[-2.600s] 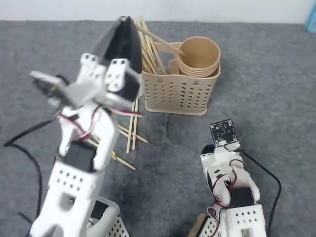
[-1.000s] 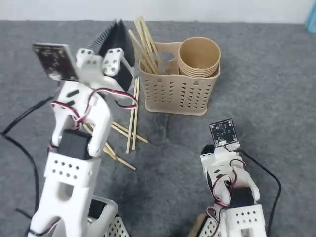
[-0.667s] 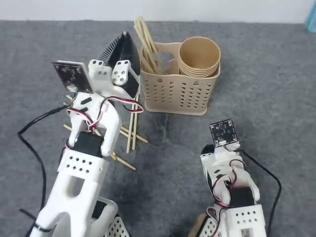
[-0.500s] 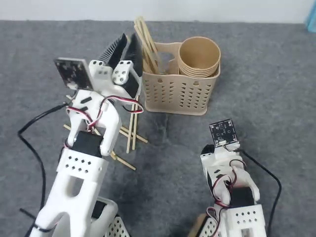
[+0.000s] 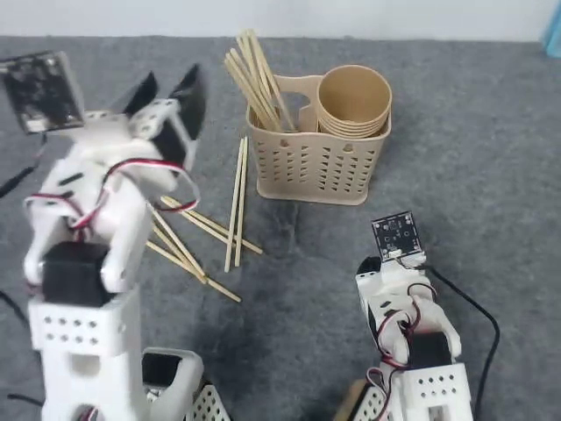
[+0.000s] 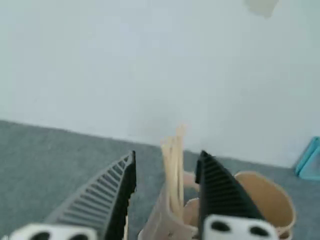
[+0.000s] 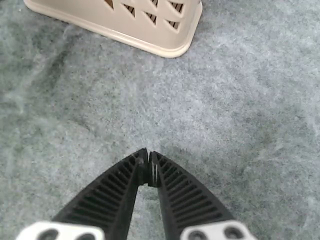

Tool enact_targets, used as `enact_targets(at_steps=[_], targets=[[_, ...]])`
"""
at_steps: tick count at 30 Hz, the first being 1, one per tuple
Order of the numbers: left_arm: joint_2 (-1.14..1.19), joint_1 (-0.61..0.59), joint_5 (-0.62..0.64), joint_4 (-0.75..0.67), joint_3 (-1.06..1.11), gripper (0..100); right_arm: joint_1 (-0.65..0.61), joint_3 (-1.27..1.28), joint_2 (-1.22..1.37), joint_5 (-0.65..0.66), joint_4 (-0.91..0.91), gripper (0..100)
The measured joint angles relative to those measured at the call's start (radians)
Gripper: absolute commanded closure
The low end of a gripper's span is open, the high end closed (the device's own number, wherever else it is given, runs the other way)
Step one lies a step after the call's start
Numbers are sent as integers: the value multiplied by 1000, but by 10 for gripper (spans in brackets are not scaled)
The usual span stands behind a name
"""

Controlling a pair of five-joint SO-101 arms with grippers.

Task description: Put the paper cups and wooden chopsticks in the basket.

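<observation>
The left arm's black ribbed gripper is held up off the table at the left, its two jaws spread wide apart with nothing between them. In its wrist view it faces the basket, and the standing chopsticks show through the gap between the jaws.

Just right of that arm, a scatter of loose pale wooden chopsticks lies on the grey carpet-like table cover. Two lie side by side pointing toward the basket's left corner, and several more lie crossed at a slant beneath them.

Further right stands the beige perforated plastic basket. A bundle of wooden chopsticks leans upright in its left compartment. A nested stack of brown paper cups sits mouth-up in its right compartment.

At the lower right, the right arm is folded low. Its black gripper has its jaws pressed together on nothing, over bare cover near the basket's bottom corner.
</observation>
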Motion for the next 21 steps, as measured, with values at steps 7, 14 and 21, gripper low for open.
enact_targets(at_steps=[7,14,21], targets=[[-3,-221,5,183,-14,987,0,0,0,0,0,990],[-5,-485,143,229,187,985,0,0,0,0,0,990],[-5,-571,161,68,537,985,0,0,0,0,0,990]])
